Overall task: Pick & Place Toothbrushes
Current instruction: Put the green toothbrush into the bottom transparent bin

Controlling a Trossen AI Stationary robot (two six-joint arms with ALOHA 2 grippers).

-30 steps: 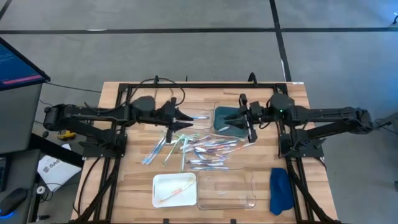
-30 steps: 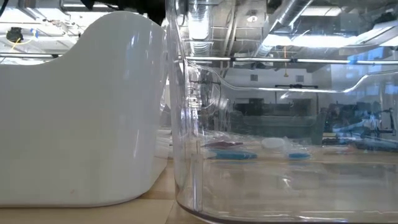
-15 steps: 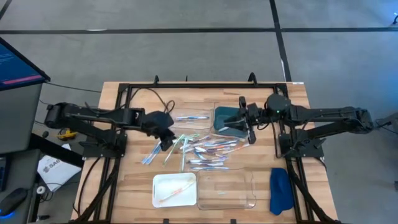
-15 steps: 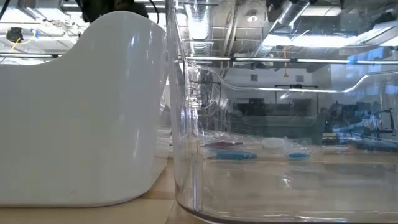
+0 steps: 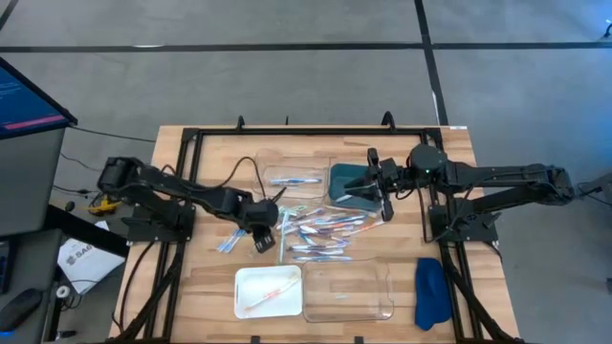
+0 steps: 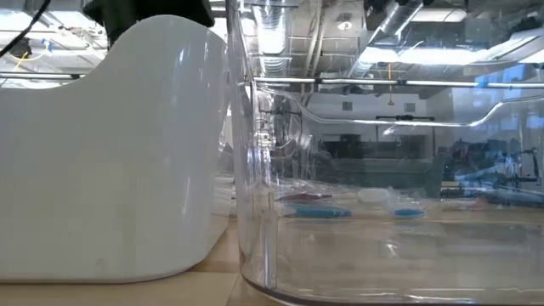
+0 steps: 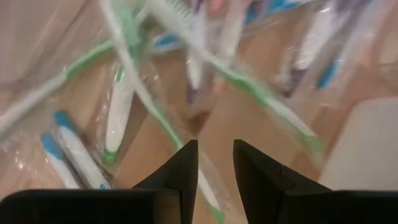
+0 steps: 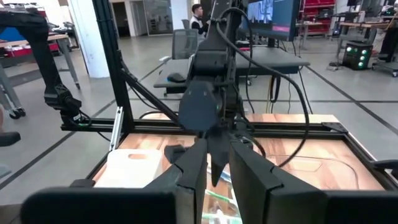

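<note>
I'm hovering L tool [image 7: 212, 163] over the toothbrushes [image 5: 311, 229] on the desk [image 5: 206, 277], fingers slightly apart, empty, lining up a green one. R tool [image 5: 381, 184] parked, grip state unclear.

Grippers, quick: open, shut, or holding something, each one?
Left gripper: slightly open above the toothbrushes, holding nothing.
Right gripper: slightly open over the teal tray, most likely holding something.
</note>
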